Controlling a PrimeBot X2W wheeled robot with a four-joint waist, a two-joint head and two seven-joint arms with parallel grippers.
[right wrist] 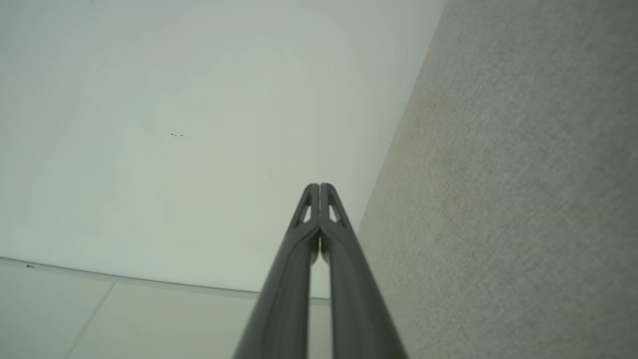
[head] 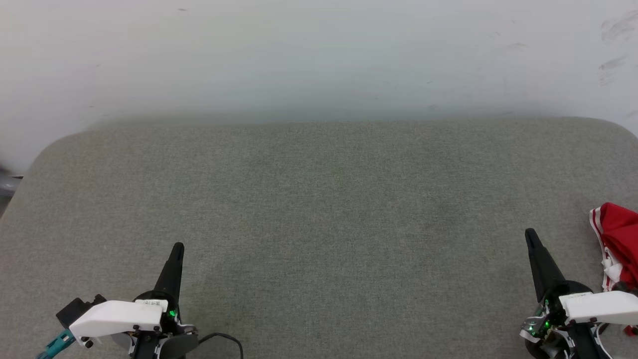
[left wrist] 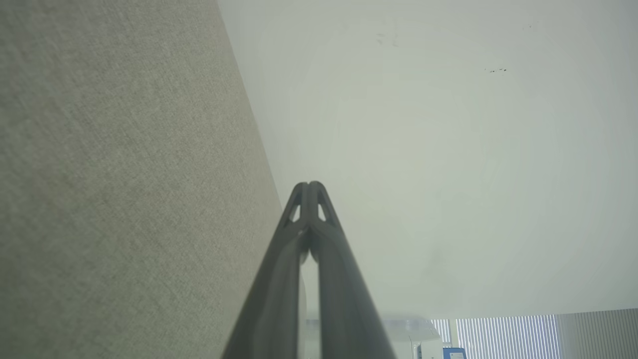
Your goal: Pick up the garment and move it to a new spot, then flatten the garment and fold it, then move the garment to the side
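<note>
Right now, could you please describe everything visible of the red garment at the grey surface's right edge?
The red garment is a crumpled cloth bunch, cut off by the head view's right edge. A red-and-white striped trim runs down its left border, with a white patch below. It rests on the grey woven-fabric surface, beside the right gripper, not held.

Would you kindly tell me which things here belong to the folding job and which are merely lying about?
Job: garment, bunched at the right edge of the grey cushion; left gripper and right gripper, both shut and empty.
Lying about: black cable near the left arm; window blinds.
</note>
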